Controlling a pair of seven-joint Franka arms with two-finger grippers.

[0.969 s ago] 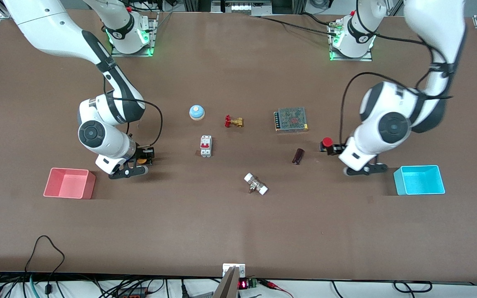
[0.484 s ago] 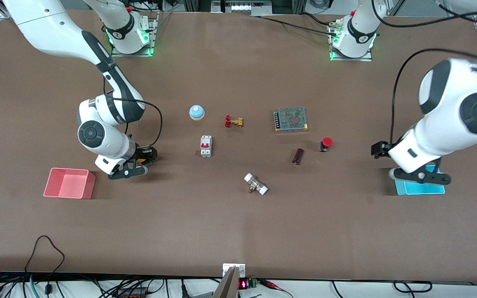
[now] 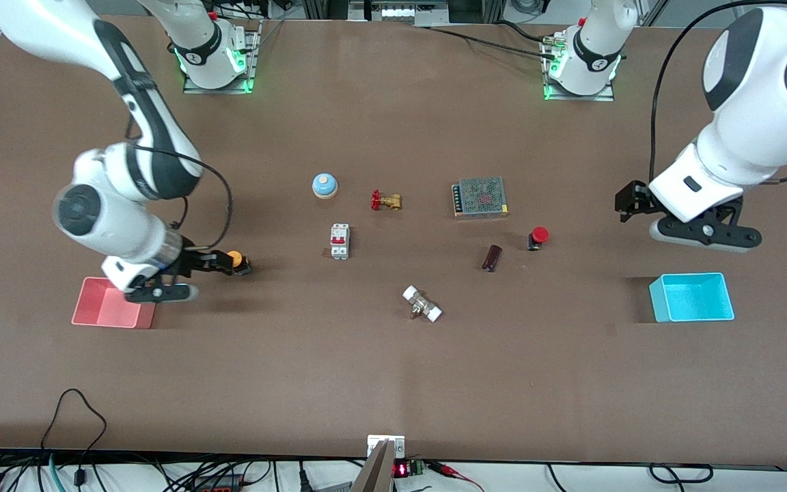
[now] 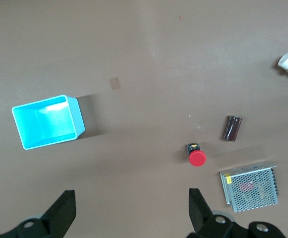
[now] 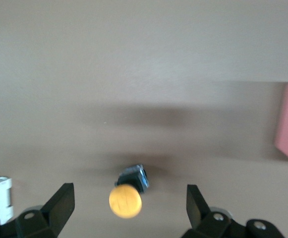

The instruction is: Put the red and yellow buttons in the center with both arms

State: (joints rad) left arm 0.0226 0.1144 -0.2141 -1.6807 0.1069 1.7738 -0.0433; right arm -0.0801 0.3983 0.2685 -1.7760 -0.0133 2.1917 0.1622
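Observation:
The yellow button (image 3: 234,259) lies tilted on the brown tabletop (image 3: 380,369), toward the right arm's end. My right gripper (image 3: 218,264) is open and empty well above it. In the right wrist view the button (image 5: 125,200) shows between the spread fingers, which stand apart from it. The red button (image 3: 538,236) stands alone on the table beside the mesh box and also shows in the left wrist view (image 4: 197,157). My left gripper (image 3: 629,202) is open and empty, raised over the table near the cyan tray; its midpoint in the left wrist view (image 4: 130,198) is over bare table.
A pink tray (image 3: 113,303) sits under the right wrist; a cyan tray (image 3: 691,297) sits at the left arm's end. Mid-table stand a pale-blue dome (image 3: 324,185), a brass valve (image 3: 385,201), a breaker (image 3: 339,241), a mesh box (image 3: 480,197), a dark block (image 3: 491,257) and a white-ended fitting (image 3: 422,304).
My left gripper left the red button and rose away toward the cyan tray's end. My right gripper drew back from the yellow button toward the pink tray, leaving it on the table.

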